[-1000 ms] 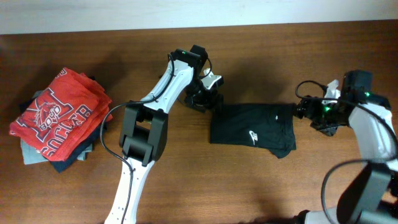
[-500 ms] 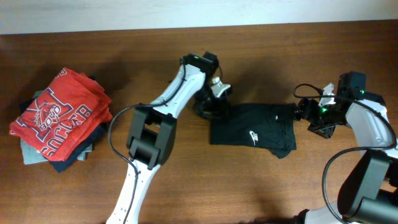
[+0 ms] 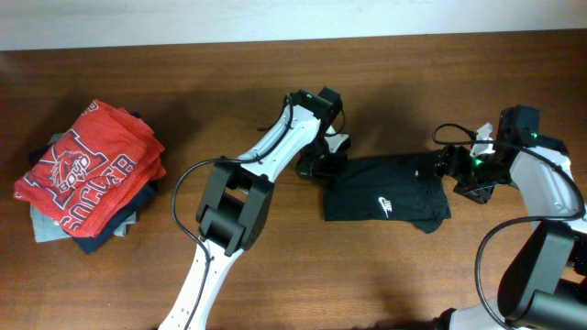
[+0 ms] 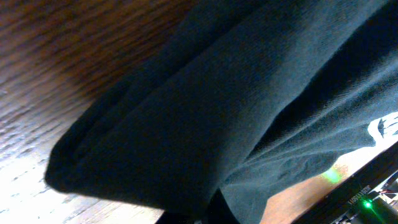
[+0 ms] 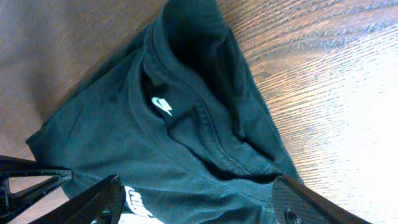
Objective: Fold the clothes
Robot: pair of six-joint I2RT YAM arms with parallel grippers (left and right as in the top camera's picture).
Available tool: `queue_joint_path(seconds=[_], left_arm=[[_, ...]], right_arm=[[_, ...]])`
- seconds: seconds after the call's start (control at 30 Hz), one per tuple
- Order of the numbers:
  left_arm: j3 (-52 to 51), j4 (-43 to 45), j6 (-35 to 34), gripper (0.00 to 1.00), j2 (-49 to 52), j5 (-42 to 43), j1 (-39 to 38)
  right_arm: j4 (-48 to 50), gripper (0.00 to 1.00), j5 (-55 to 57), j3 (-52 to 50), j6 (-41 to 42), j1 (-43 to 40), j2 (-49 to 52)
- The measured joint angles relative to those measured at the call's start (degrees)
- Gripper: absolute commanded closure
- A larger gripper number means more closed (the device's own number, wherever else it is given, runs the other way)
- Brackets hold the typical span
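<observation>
Left gripper (image 3: 326, 168) is clamping the clothes (image 3: 390, 188) at their left edge; my right gripper (image 3: 438, 165) is hovering, jaws apart, at the collar end.

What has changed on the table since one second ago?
The left end effector moved right and closed on the left edge of the black shirt, which slid a little to the right. The right end effector stayed open near the shirt's right edge; the pile of clothes did not move.
</observation>
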Motion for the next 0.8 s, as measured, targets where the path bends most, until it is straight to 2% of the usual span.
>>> queue_joint_path(seconds=[0.2,0.47,0.6,0.8], left_arm=[[-0.09,-3.06,0.72,0.99,-0.72,-2.49,4.48],[4.35,-8.98,4.48,0.99,-5.44,-13.0,14.21],[10.82,-12.94,6.99,0.99,-7.28,-18.29,14.16],[13.55,-13.92,8.09,1.0,-8.41,-25.94,9.99]], right_arm=[[-0.04,0.2,-0.17,0.0,0.0,0.0,0.0],[-0.11,0.2,-0.42,0.0,0.02,0.0,0.0],[-0.22,0.2,-0.39,0.0,0.02,0.0,0.0],[-0.24,0.2,-1.14,0.0,0.02,0.0,0.0]])
